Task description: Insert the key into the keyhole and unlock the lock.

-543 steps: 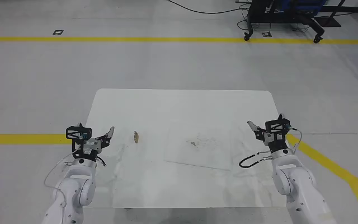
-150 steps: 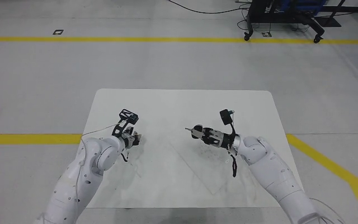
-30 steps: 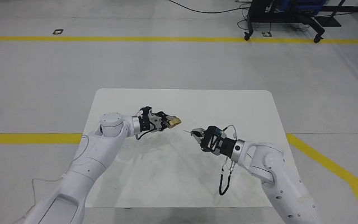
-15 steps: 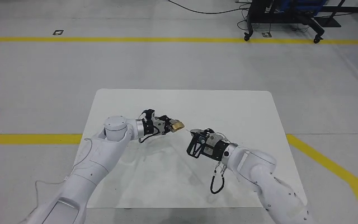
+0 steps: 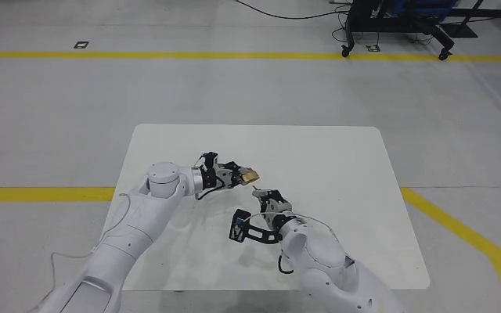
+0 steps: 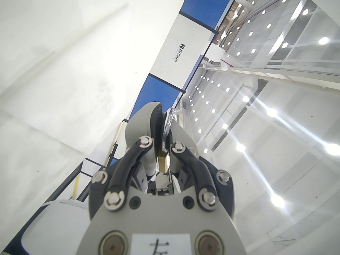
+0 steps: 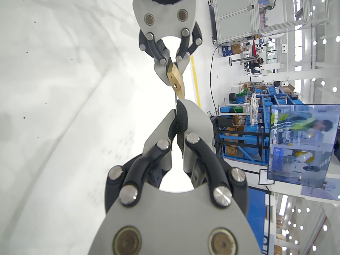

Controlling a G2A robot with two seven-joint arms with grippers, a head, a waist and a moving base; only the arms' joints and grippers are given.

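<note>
My left gripper (image 5: 236, 175) is shut on a brass padlock (image 5: 249, 177) and holds it above the white table (image 5: 337, 156). Seen from the right wrist, the padlock (image 7: 176, 82) sticks out of the left gripper (image 7: 171, 66) with its keyhole end facing my right gripper (image 7: 177, 115). The right gripper is shut on a thin key (image 7: 175, 99) whose tip is at or just short of the keyhole. From above, the right gripper (image 5: 266, 196) sits just below and right of the lock. From the left wrist, the padlock (image 6: 164, 160) shows between my left gripper's (image 6: 166, 126) fingers.
The table has faint scuff marks (image 5: 282, 196) near its middle. A black cable (image 5: 280, 264) hangs from the right arm. A yellow floor line (image 5: 47, 193) runs past both sides of the table. A dark equipment cart (image 5: 399, 23) stands far behind.
The right arm has swung its wrist round and brought its gripper with the key up to the lock. The left arm and the lock have hardly moved.
</note>
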